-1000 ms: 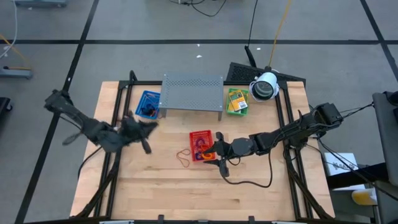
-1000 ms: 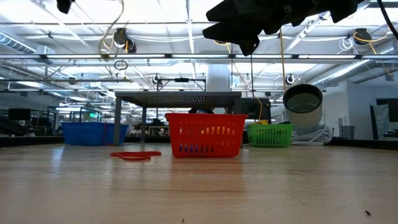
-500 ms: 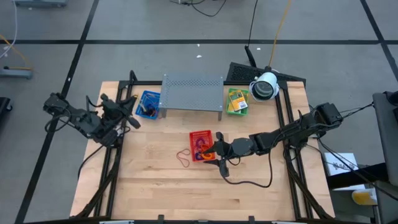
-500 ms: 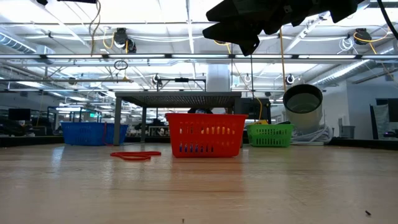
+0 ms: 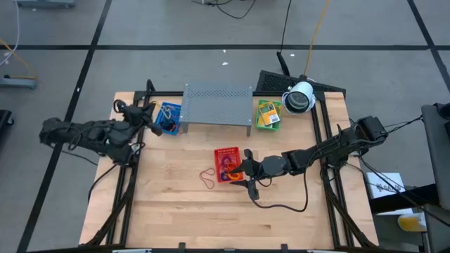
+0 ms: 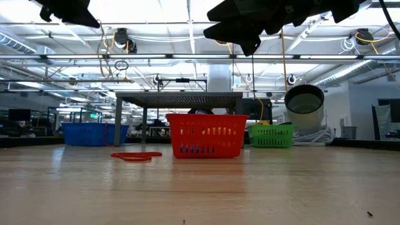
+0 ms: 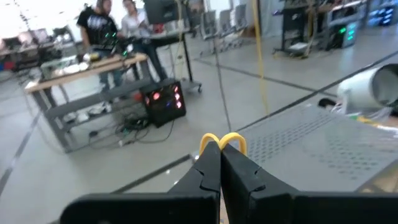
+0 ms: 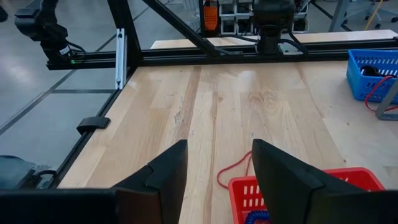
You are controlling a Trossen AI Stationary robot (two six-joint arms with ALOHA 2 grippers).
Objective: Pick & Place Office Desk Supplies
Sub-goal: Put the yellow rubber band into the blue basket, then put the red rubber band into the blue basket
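My left gripper (image 5: 150, 118) hovers at the table's far left, just beside the blue basket (image 5: 169, 118), and is shut on a yellow-tan rubber band (image 7: 222, 140). My right gripper (image 5: 238, 171) hangs open over the right end of the red basket (image 5: 226, 163), which holds several coloured bands; nothing is between its fingers (image 8: 219, 165). A red band (image 5: 209, 177) lies flat on the wood left of the red basket. Yellow-and-green packets fill the green basket (image 5: 268, 114). My left gripper pinches the rubber band between its two fingertips (image 7: 208, 163), which point about level. Two small arcs of the loop (image 7: 233, 138) stick out past the tips. The rest of the band is hidden between the fingers. It is lifted clear of the table.
The grey perforated rack (image 5: 218, 104) stands at the far middle between the blue and green baskets. A white cylinder (image 5: 299, 97) lies at the far right. Bare wood (image 5: 211, 218) stretches along the near half. People stand at a bench (image 7: 112, 37) in the room beyond.
My left gripper, still shut on the band, has swung from the table's left middle toward the far edge and now sits beside the blue basket, while its arm has drawn back toward the left edge. My right gripper has kept still.
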